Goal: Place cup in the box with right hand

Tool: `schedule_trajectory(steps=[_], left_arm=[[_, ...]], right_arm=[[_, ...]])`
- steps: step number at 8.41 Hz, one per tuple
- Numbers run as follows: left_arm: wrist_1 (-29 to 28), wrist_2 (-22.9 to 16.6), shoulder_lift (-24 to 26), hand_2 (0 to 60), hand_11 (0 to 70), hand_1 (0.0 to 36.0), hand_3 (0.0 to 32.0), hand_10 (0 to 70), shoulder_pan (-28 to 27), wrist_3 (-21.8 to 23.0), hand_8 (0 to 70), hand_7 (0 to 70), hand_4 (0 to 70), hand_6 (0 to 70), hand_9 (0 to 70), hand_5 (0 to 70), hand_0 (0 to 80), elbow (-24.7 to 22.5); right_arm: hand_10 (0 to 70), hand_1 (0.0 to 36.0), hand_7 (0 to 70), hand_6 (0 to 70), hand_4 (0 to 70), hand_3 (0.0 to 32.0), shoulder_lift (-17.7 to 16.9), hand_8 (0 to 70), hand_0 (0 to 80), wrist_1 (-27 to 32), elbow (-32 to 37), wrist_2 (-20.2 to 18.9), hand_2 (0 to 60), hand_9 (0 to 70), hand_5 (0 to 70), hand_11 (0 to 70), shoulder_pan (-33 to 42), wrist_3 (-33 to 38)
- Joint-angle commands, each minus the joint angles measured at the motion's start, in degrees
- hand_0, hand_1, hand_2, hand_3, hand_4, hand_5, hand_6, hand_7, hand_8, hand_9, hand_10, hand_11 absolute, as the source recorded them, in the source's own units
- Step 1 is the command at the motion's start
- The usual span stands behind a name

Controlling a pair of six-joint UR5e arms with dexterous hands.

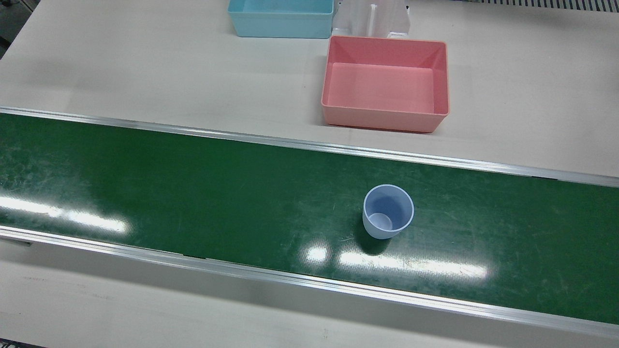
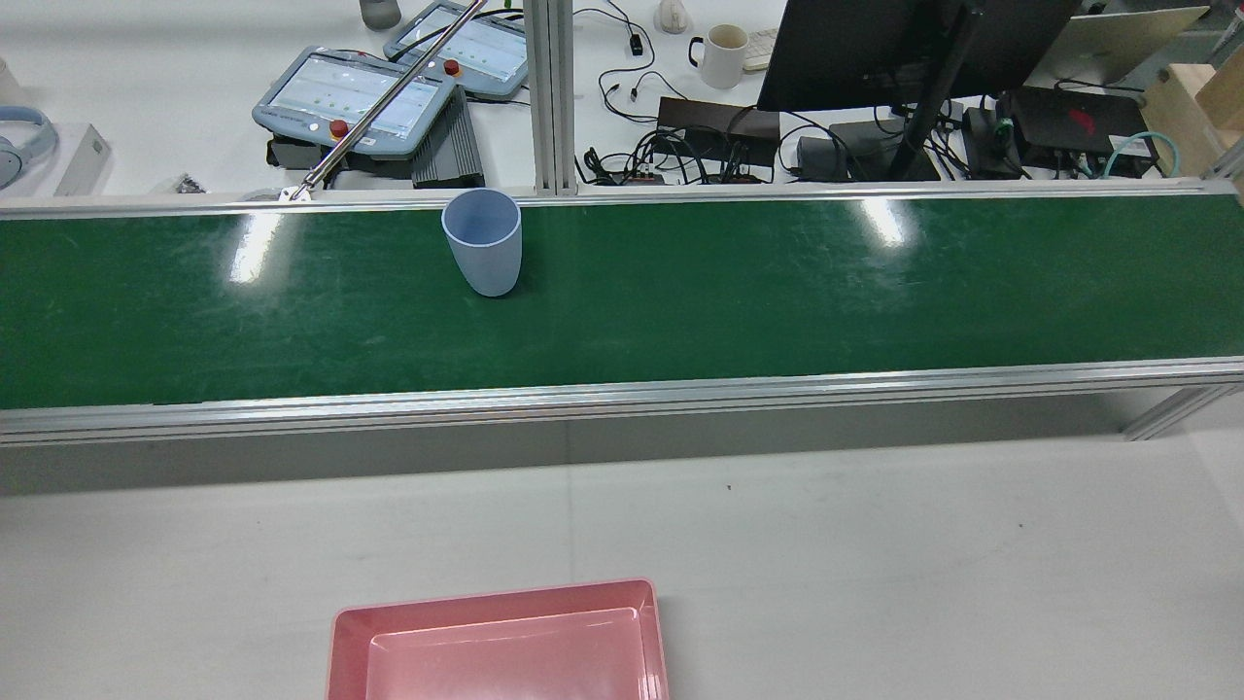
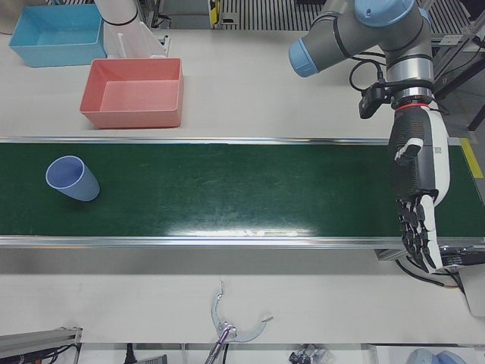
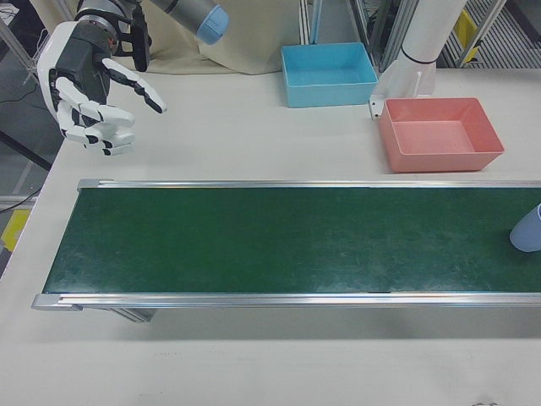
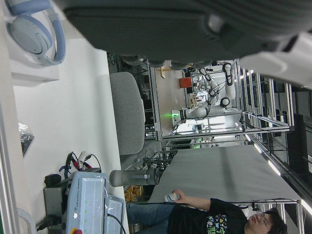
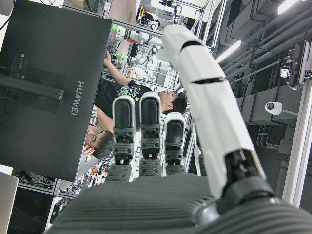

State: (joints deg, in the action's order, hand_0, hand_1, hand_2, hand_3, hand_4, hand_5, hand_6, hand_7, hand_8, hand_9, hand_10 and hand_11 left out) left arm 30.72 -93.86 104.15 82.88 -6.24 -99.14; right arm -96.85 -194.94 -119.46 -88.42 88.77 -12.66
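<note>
The pale blue cup (image 1: 388, 211) stood upright and empty on the green conveyor belt (image 1: 193, 193) — the pink box (image 1: 385, 82) and blue box (image 1: 281, 18) also empty; right hand (image 4: 89, 89) and left hand (image 3: 417, 189) both spread, holding nothing.

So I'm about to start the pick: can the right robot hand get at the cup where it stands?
Probably yes, with a long reach: the cup stands upright, alone on the green belt, while the right robot hand hangs open, off the belt's opposite end.

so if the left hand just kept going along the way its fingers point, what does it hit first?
Probably the near rail of the green belt: the left hand hangs fingers-down over the belt's end. Depth is unclear. The cup sits far off at the other end.
</note>
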Motion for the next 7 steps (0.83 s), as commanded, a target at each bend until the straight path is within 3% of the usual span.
schedule_trajectory(steps=[1,7], left_arm=[[0.0,0.0,0.0,0.0,0.0,0.0,0.0,0.0,0.0,0.0,0.0,0.0,0.0,0.0,0.0,0.0,0.0,0.0],[0.0,0.1,0.0,0.0,0.0,0.0,0.0,0.0,-0.1,0.0,0.0,0.0,0.0,0.0,0.0,0.0,0.0,0.0]], right_arm=[[29.0,36.0,66.1,18.9,17.7,0.0,0.0,37.4,80.0,0.0,-0.1,0.0,16.2,46.9,20.0,45.1,0.0,0.0],[28.6,36.0,65.5,18.7,17.1,0.0,0.0,37.3,80.0,0.0,0.0,0.0,16.1,46.6,20.0,44.7,0.0,0.0]])
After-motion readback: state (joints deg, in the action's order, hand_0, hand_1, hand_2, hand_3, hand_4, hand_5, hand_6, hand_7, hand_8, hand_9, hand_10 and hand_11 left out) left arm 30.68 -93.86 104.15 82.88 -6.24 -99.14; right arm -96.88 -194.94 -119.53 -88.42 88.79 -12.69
